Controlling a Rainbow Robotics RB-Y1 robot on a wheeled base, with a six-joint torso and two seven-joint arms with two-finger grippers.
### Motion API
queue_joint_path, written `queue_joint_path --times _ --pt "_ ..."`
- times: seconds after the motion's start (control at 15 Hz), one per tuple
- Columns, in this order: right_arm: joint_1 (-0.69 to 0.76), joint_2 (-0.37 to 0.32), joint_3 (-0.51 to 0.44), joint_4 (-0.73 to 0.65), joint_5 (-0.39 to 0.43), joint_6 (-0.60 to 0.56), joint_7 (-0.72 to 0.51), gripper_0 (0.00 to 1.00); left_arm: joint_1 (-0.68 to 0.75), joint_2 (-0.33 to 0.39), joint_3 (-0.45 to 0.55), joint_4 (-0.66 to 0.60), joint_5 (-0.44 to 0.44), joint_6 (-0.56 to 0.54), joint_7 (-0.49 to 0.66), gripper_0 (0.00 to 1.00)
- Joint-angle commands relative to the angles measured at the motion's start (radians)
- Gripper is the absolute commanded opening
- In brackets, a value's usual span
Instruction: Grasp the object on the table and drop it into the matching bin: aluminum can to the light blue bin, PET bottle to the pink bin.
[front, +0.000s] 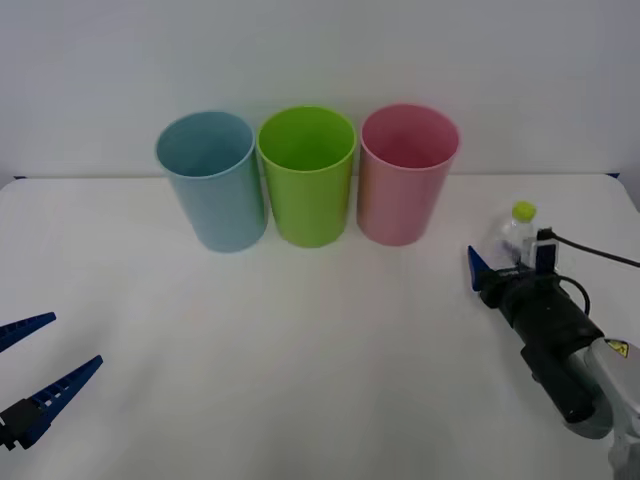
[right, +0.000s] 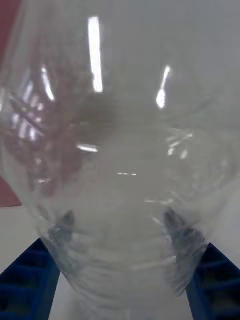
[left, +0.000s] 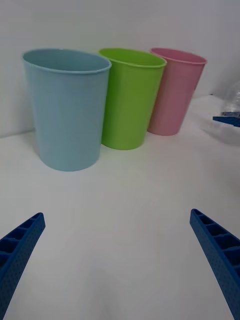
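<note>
Right jaws (front: 497, 262) around PET bottle (front: 518, 237) | left jaws (front: 40, 372) apart

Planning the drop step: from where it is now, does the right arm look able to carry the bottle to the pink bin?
Probably yes. The right gripper has its fingers around the PET bottle, and the pink bin is the nearest of the row, with bare table between them.

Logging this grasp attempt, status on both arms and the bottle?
Right gripper jaws around PET bottle, upright on table. Left gripper open, idle, near left. Pink bin nearest, path unobstructed.
</note>
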Motion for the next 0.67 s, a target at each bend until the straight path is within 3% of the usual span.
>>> queue_joint_path --times 0.07,0.67 --pt "0.000 0.000 0.000 -0.002 -0.001 -0.008 0.007 0.00 0.000 0.000 0.000 0.000 0.000 0.000 0.000 1.00" --pt "0.027 -0.003 -0.001 -0.057 -0.061 -0.080 0.018 0.00 0.000 0.000 0.000 0.000 0.000 0.000 0.000 1.00"
